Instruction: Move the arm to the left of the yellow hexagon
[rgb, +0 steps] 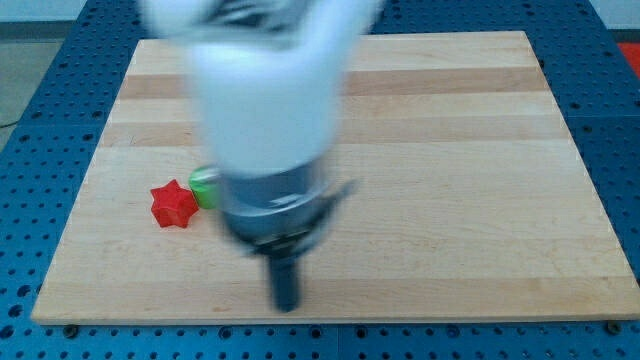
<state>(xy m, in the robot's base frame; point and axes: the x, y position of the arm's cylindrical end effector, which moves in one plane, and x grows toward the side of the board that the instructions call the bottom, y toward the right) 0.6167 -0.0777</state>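
My tip (286, 305) is near the board's (450, 200) bottom edge, approx. at 4 o'clock from the red star block (172, 204), well apart. A green block (204, 186), shape unclear, touches the star at its 2 o'clock, partly hidden by the blurred arm (265, 110). Yellow hexagon: not visible, cannot tell where. No jaws here, only a rod.

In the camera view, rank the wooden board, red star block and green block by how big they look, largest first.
1. Wooden board, by far the largest.
2. Red star block.
3. Green block, though my arm hides part of it, so its rank is unsure.

My tip sits toward the view's bottom right of both blocks.
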